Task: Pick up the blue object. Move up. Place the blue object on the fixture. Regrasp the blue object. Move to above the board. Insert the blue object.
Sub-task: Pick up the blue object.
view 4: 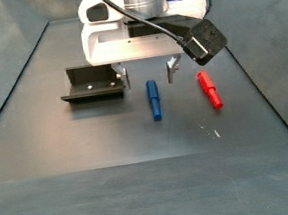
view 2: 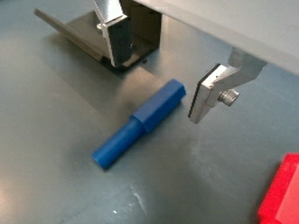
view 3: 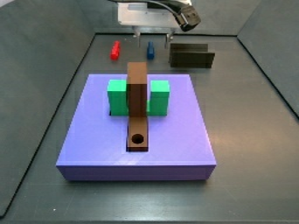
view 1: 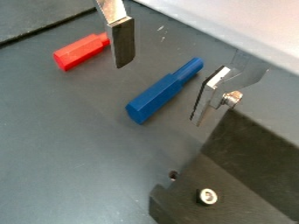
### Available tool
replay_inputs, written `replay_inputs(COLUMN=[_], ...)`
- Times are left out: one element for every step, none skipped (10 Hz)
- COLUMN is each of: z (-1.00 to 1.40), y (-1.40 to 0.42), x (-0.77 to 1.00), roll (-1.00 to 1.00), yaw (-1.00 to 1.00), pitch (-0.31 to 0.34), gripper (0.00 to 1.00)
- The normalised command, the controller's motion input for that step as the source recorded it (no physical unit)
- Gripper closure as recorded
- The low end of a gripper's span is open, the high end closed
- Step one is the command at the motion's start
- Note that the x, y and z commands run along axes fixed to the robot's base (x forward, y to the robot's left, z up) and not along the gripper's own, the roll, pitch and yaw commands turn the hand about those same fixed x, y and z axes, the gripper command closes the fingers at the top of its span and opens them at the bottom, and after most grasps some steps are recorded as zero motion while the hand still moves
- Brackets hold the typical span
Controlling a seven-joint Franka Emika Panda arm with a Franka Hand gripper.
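- i judge this as the first step, the pick: the gripper (view 4: 151,74) hangs over the blue object (view 4: 154,100), jaws apart, nothing between the fingers (view 1: 122,42).
- in both wrist views the blue object (view 2: 140,124) lies flat on the worktop between the two plates, untouched.
- next move, as i see it: come straight down, keep the peg centred, then close across its slim body.
- the red peg (view 4: 209,88) lies just right of it in a side view; i must not catch it.
- the fixture (view 4: 92,84) sits to the left, its recess holding nothing.
- the board (view 3: 140,131) is well apart; the hole in its brown bar (view 3: 138,112) is unfilled.
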Motion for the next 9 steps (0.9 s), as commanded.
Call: replay_inputs(z=[-0.15,-0.22,-0.27,-0.25,-0.22,-0.05,-0.03,-0.21,0.0], y=[-0.06,0.0,0.0,0.0,0.0,0.0,0.0,0.0,0.0], x=[-0.06,-0.08,-0.07,-0.04,-0.01,0.0,0.0,-0.02,0.0], roll=[0.07,0.06,0.07,0.08,0.08,0.08,0.0,-0.03,0.0], yaw=[0.0,0.0,0.0,0.0,0.0,0.0,0.0,0.03,0.0], pitch=[0.0,0.0,0.0,0.0,0.0,0.0,-0.019,-0.124,0.0], gripper=[0.0,0.0,0.0,0.0,0.0,0.0,0.0,0.0,0.0])
